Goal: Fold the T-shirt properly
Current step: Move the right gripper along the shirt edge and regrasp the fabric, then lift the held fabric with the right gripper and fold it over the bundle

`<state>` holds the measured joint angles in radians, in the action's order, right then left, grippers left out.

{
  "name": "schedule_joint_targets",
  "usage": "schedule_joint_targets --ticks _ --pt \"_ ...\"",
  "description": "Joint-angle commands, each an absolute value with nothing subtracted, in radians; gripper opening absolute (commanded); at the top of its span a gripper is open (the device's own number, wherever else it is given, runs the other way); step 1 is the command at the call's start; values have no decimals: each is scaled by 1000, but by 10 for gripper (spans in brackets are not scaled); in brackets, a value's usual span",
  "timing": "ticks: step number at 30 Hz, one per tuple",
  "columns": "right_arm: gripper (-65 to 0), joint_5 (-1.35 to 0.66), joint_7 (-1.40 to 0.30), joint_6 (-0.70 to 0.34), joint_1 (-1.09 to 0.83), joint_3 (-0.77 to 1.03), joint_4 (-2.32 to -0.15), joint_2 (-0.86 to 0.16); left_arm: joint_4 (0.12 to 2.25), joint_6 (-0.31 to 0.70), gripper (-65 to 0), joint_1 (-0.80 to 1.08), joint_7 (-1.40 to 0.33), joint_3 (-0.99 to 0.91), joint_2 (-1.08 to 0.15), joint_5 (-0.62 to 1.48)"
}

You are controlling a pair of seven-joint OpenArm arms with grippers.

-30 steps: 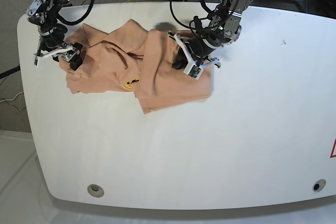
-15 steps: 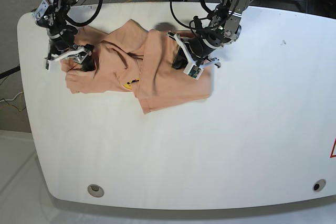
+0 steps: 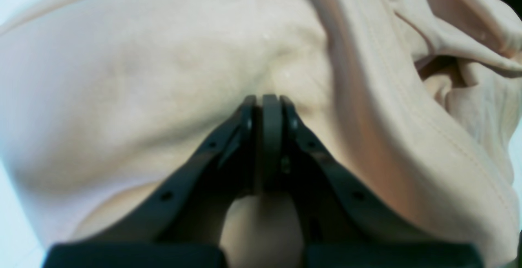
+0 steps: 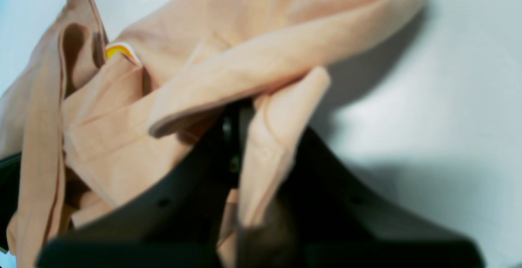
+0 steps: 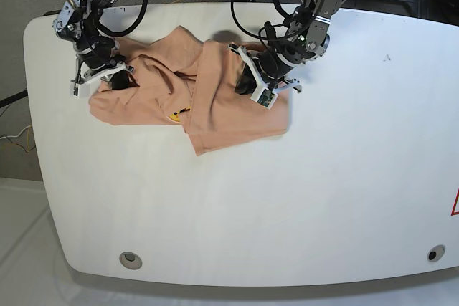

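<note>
A: Where do we stand with the soft salmon-pink cotton T-shirt (image 5: 215,102)?

B: We have it lying on the far left part of the white rounded tabletop (image 5: 301,198), still bunched up. One wide panel is turned over across the middle, with a small yellow mark (image 5: 174,115) peeking out beside its edge. The rest is rumpled, with uneven edges, so we judge the fold as only begun.

A: And our end effectors?

B: Our left end effector (image 3: 267,100) has its dark fingers pressed together, tips against the cloth of the folded panel. From the wrist view we cannot say for certain that fabric sits between them; it looks more like pressing on the cloth than pinching it. Our right end effector (image 4: 236,117) is closed on a hem or sleeve edge at the shirt's outer end, with a flap of fabric draped over one finger.

A: What is left for us?

B: Most of it, we think. The gripped end needs folding inward over the rest, the sleeves brought in, the creases smoothed, and the body folded into a tidy rectangle.
</note>
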<state>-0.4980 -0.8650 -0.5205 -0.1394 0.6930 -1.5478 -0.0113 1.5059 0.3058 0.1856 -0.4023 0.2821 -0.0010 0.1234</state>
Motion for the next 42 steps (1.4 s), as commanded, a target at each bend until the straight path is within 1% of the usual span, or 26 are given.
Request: schedule_joint_targets --ticks 1,7,15,23,29,34,42 --pt "-650 -499 -862 -522 -134 693 -1566 -21 1515 303 -640 182 -400 283 1 120" --pt "-650 -501 -865 -524 -139 688 -1629 -19 1515 303 -640 182 -400 283 1 120" --pt "-650 -506 -865 -526 -174 564 -1802 -12 1515 303 -640 182 -400 283 2 120" --pt "-650 -506 -865 -522 -205 421 -1945 30 1515 303 -640 182 -400 283 1 120" --pt "-650 -506 -865 -518 -214 292 -1966 44 1515 303 -640 182 -400 283 1 120" --pt "-650 -506 -865 -469 -214 174 -1968 44 1515 303 -640 182 -400 283 1 120" --pt "-650 -506 -865 -424 -203 19 -1968 58 1515 303 -640 183 -400 283 -1 120"
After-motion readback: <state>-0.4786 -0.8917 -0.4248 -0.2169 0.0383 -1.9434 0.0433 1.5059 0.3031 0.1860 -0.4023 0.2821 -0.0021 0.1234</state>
